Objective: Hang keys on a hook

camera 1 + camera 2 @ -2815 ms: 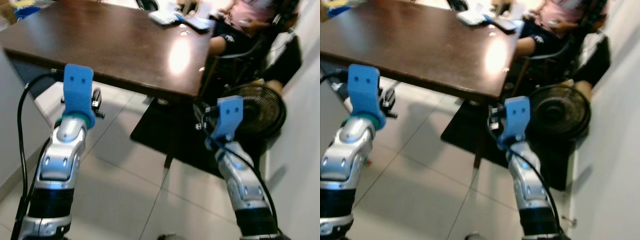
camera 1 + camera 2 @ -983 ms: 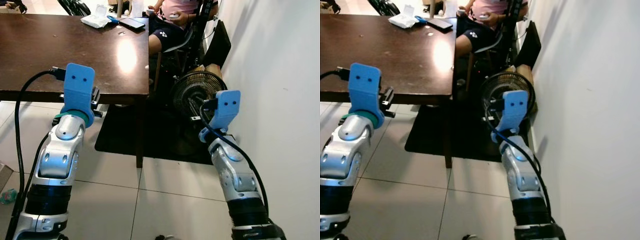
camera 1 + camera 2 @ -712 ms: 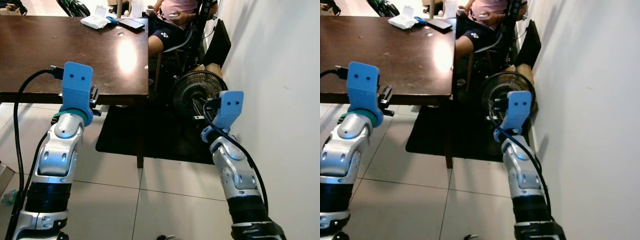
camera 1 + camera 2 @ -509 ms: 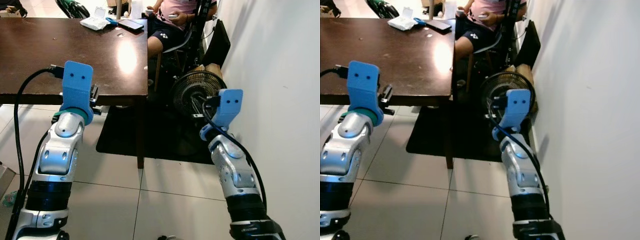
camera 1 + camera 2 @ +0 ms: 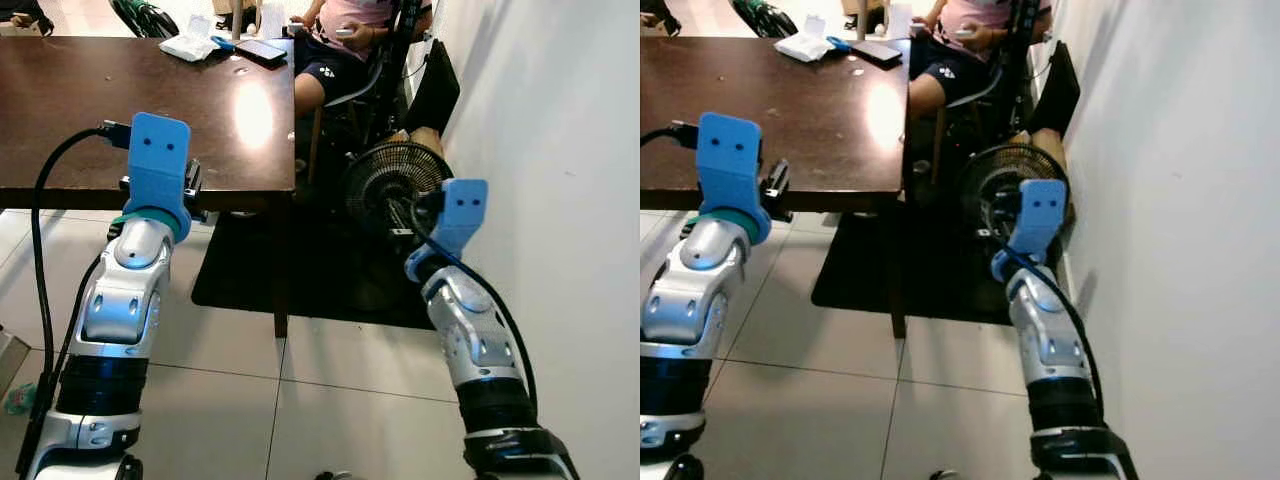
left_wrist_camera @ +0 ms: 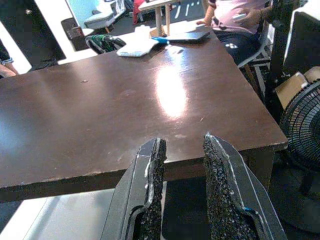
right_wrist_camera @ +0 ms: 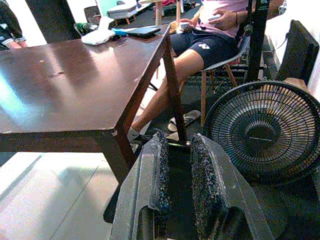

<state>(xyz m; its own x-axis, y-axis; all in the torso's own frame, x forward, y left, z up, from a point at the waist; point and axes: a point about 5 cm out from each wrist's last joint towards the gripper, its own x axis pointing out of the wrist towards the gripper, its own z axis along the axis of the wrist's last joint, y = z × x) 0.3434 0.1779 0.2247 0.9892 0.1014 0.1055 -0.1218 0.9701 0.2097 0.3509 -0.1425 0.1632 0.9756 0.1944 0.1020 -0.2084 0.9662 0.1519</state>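
Claws, left (image 6: 181,145) and right (image 7: 178,142), both parted and empty, face table (image 5: 150,100).

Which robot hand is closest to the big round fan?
The right gripper. It points toward the fan standing on the floor by the wall, while the left gripper is held at the edge of the brown table.

dark brown table (image 5: 100,100), black fan (image 5: 390,185)
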